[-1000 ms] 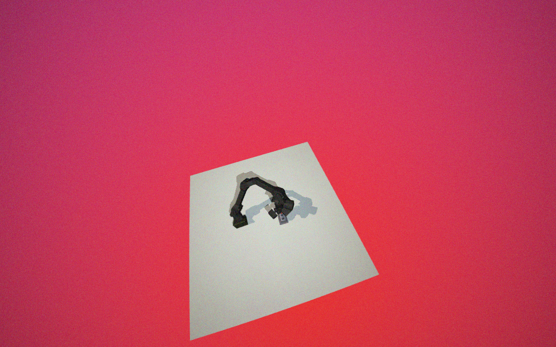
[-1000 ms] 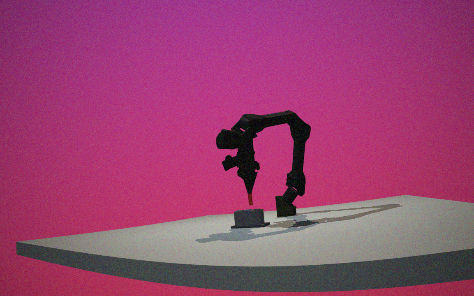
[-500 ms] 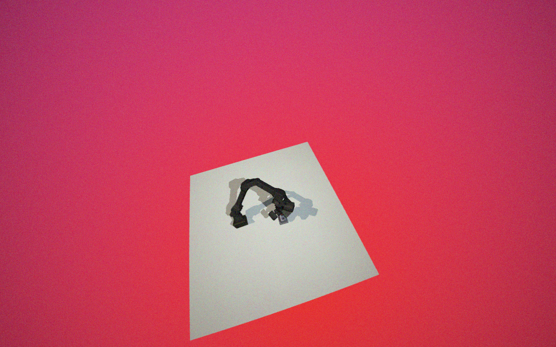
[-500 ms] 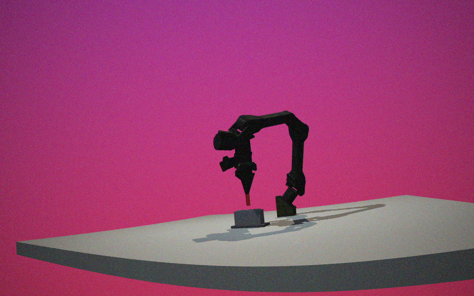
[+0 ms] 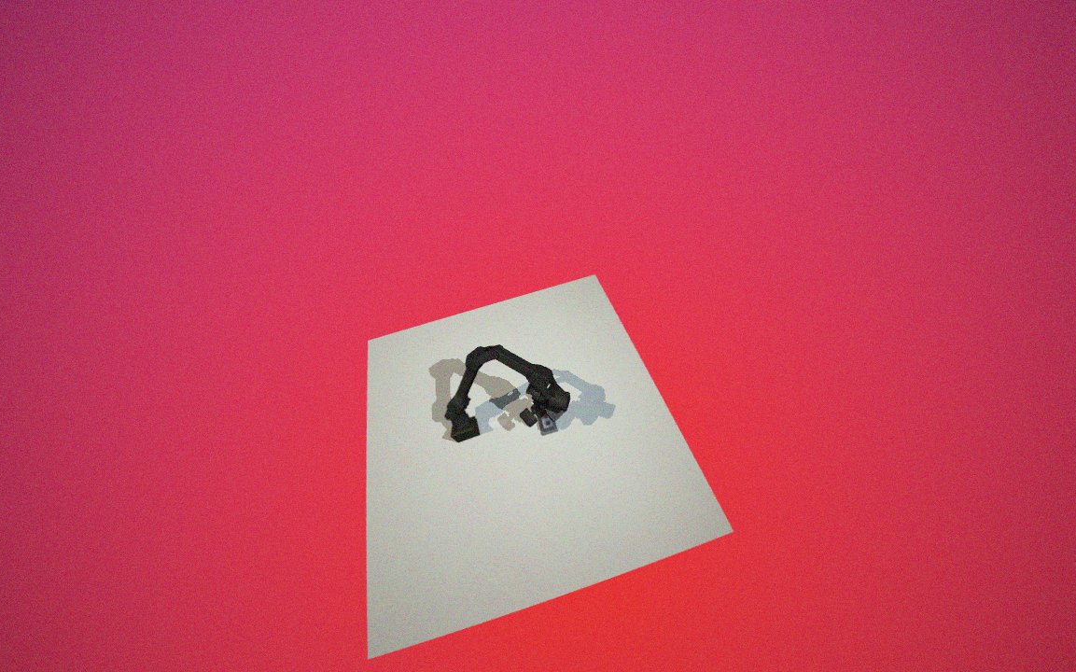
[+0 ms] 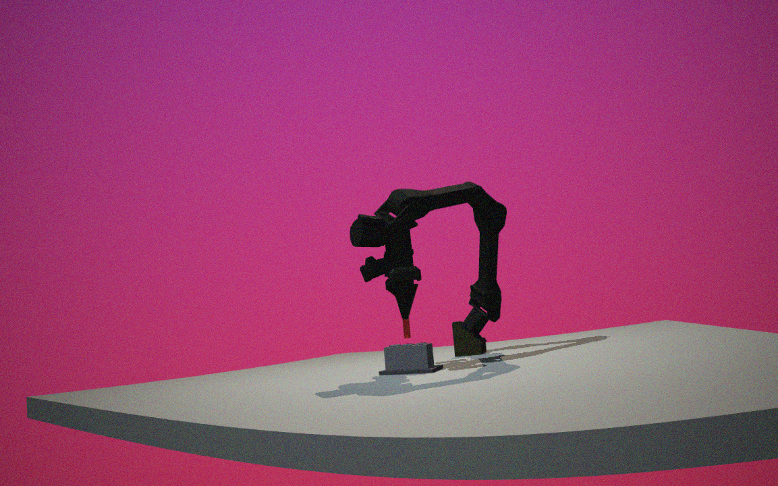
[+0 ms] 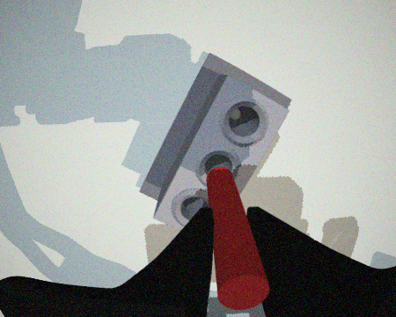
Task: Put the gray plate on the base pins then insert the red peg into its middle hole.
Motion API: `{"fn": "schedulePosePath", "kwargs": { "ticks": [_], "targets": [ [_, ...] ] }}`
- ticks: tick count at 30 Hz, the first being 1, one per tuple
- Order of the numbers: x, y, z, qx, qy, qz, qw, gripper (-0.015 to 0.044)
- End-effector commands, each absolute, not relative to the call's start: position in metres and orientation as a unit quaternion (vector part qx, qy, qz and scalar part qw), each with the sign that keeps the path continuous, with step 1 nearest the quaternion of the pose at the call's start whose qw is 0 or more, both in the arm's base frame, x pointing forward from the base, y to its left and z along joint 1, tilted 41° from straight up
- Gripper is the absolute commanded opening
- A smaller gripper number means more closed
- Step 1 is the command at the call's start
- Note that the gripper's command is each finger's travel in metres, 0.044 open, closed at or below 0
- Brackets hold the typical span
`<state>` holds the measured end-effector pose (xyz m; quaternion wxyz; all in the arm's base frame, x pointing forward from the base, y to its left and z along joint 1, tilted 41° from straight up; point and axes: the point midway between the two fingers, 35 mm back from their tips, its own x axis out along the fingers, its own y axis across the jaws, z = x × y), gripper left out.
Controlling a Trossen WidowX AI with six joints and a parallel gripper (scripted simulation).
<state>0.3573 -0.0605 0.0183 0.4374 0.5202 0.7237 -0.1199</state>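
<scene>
My gripper (image 6: 405, 318) (image 7: 229, 217) is shut on the red peg (image 6: 406, 329) (image 7: 238, 264), which points down nearly upright. The gray plate (image 5: 546, 429) (image 6: 408, 358) (image 7: 209, 136), a block with three ringed holes in a row, sits flat on the thin base (image 6: 436, 368) (image 7: 251, 82). The peg's lower end is a little above the plate in the exterior view, with a small gap. In the wrist view it overlaps the near side of the middle hole (image 7: 216, 161). Part of the lower hole is hidden by a finger. The base's pins are mostly hidden.
The arm's own foot (image 5: 464, 429) (image 6: 469, 340) stands on the pale table (image 5: 482, 543) (image 6: 228, 405), to the right of the plate in the exterior view. Shadows of the arm fall around the plate.
</scene>
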Motion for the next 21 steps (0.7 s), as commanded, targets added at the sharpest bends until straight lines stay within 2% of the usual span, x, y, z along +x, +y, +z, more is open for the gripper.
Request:
{"fn": "schedulePosePath", "kwargs": {
  "ticks": [1,21],
  "targets": [
    [0.357,-0.061,0.018,0.518,0.725,-0.121,0.438,0.0000],
    [0.355,-0.052,0.008,0.519,0.725,-0.120,0.438,0.0000]
  ]
}}
